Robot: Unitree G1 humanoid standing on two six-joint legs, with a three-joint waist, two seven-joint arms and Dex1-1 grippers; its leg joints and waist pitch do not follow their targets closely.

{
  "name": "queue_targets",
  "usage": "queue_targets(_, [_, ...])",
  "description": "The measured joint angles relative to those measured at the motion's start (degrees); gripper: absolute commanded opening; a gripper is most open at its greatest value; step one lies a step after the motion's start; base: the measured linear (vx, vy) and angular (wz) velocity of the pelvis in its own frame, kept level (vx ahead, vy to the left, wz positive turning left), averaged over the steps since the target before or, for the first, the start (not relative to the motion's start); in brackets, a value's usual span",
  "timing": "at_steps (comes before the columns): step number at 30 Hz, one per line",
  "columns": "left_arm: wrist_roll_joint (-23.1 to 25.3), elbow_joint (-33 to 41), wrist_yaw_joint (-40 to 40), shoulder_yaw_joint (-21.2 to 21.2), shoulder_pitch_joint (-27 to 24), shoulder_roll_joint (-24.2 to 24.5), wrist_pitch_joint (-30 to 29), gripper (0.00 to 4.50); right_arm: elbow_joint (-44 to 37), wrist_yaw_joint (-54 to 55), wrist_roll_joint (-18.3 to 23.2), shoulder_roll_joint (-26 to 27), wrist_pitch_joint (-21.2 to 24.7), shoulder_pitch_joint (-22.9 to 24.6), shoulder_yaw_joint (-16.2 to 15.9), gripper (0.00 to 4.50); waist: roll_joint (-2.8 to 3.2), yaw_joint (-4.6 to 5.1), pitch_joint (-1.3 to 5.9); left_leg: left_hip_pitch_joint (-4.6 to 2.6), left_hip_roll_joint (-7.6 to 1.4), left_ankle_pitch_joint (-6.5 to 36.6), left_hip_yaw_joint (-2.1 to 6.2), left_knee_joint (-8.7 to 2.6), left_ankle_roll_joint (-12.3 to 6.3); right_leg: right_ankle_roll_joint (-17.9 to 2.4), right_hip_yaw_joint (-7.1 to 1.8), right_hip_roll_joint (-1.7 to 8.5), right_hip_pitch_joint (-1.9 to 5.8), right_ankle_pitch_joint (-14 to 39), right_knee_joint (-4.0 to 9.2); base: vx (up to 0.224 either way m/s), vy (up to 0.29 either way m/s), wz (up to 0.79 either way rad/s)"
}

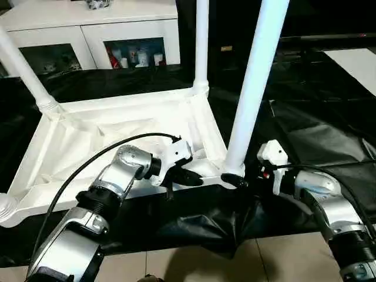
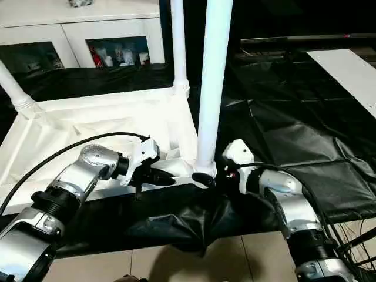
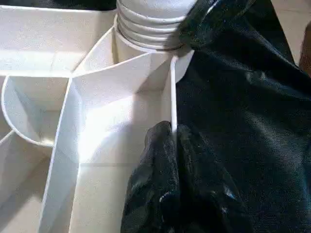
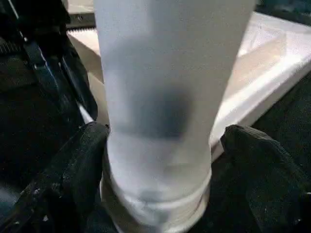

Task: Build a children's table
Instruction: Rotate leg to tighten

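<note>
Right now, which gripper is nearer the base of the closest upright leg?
Right. The right gripper straddles the leg at its base, fingers open on either side. The left gripper sits farther along, pinching the tabletop rim.

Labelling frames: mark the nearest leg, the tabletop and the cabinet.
nearest leg [image 1: 254, 88], left eye view, mid shaft.
tabletop [image 1: 88, 138], left eye view, ribbed underside.
cabinet [image 1: 88, 14], left eye view, top panel.

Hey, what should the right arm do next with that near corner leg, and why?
Probably close the right gripper on the white tapered tube leg near its base. Its jaws stand open on either side of the leg just above the round corner socket, not pressing it, while the left gripper is shut on the rim of the white ribbed plastic tabletop, steadying it.
</note>
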State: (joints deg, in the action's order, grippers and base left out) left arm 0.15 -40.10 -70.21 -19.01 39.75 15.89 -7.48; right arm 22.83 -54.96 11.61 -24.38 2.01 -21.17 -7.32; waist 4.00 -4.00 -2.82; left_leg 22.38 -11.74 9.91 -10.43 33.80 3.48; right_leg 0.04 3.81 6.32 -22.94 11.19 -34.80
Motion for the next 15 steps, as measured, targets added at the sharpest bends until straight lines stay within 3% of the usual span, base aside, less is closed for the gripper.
queue_targets(3, [0.00, 0.11, -0.31, -0.12, 0.00, -0.02, -0.03, 0.00, 0.01, -1.26, -0.01, -0.12, 0.07, -0.76, -0.55, 4.04, 0.00, -0.36, 0.00, 0.00, 0.00, -0.07, 0.00, 0.01, -0.12, 0.00, 0.00, 0.00, -0.01, 0.00, -0.02, 0.000, 0.000, 0.00])
queue_targets(7, [0.01, 0.89, -0.97, -0.56, -0.23, -0.02, -0.20, 0.00, 0.29, -3.02, -0.01, -0.14, 0.52, -0.78, -1.16, 3.66, -0.01, -1.05, 0.00, 0.01, -0.01, -0.08, 0.00, 0.05, -0.14, 0.00, 0.00, 0.00, -0.03, 0.00, -0.08, 0.000, 0.000, 0.00])
queue_targets(15, [0.01, 1.17, -1.30, -0.57, -0.54, 0.26, -0.23, 0.00, 0.59, -3.70, -0.01, -0.11, 0.31, -0.78, -1.24, 3.05, -0.02, -1.08, 0.01, 0.00, -0.02, -0.08, 0.00, 0.15, -0.12, 0.00, -0.02, 0.00, -0.03, 0.00, -0.17, 0.000, 0.000, 0.00])
